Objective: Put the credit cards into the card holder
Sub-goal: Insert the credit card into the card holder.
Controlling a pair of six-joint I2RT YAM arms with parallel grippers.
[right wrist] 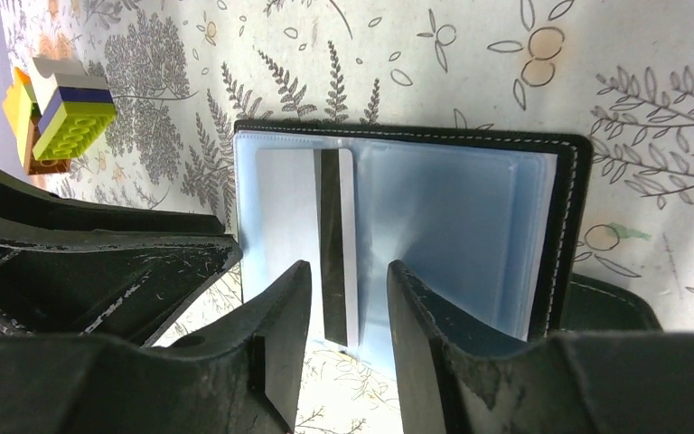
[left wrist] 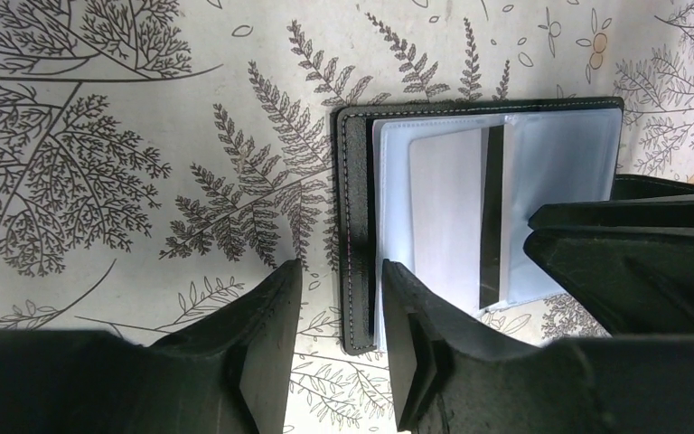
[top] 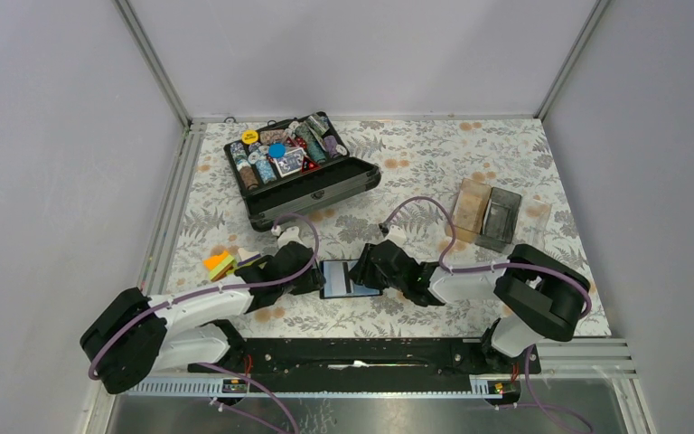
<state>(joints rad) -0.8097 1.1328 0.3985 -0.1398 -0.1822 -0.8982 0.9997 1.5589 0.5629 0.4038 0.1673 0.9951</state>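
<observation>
Fern-print table (top: 416, 154) bears card holder (top: 339, 278), chip case (top: 325, 192), clear tray (top: 492, 217), bricks (top: 220, 265).

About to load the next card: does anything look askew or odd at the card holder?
Nothing spilled or damaged. The card holder lies open, the striped card straight in a clear pocket. Its near end seems to reach just past the pocket's edge, so perhaps not fully seated.
</observation>
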